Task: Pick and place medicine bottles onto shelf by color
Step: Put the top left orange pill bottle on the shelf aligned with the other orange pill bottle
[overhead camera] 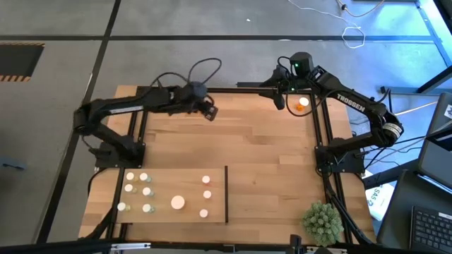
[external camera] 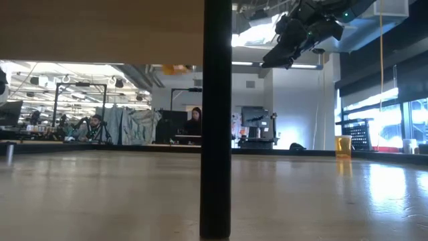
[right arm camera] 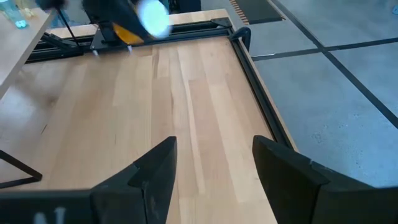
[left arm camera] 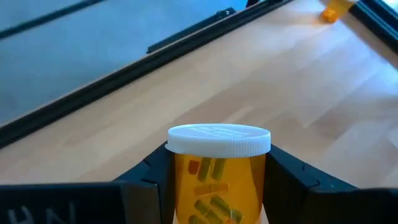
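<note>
Gripping an orange bottle point(left arm camera: 217, 174), my left gripper point(overhead camera: 209, 111) is hovering at 12 o'clock. Ten bottles are sitting on the shelf point(overhead camera: 162, 180); one orange bottle at 1 o'clock point(overhead camera: 303, 104) is waiting below my right gripper point(right arm camera: 214, 162), whose fingers are standing apart.

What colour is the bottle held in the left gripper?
Orange with a white cap; the bottle shows best in the left wrist view.

1. A planked light-wood worktop point(overhead camera: 268, 162) sat inside a black metal frame point(overhead camera: 319, 134).
2. A spiky green plant ball point(overhead camera: 323, 219) rested at the worktop's near right corner.
3. Grey floor tiles point(overhead camera: 63, 28) surrounded the worktop, with white cables point(overhead camera: 353, 33) lying on them.
4. In the low view, two people sat at desks point(external camera: 194, 122) in the room far behind.
5. A laptop keyboard point(overhead camera: 431, 229) showed at the right edge.
</note>
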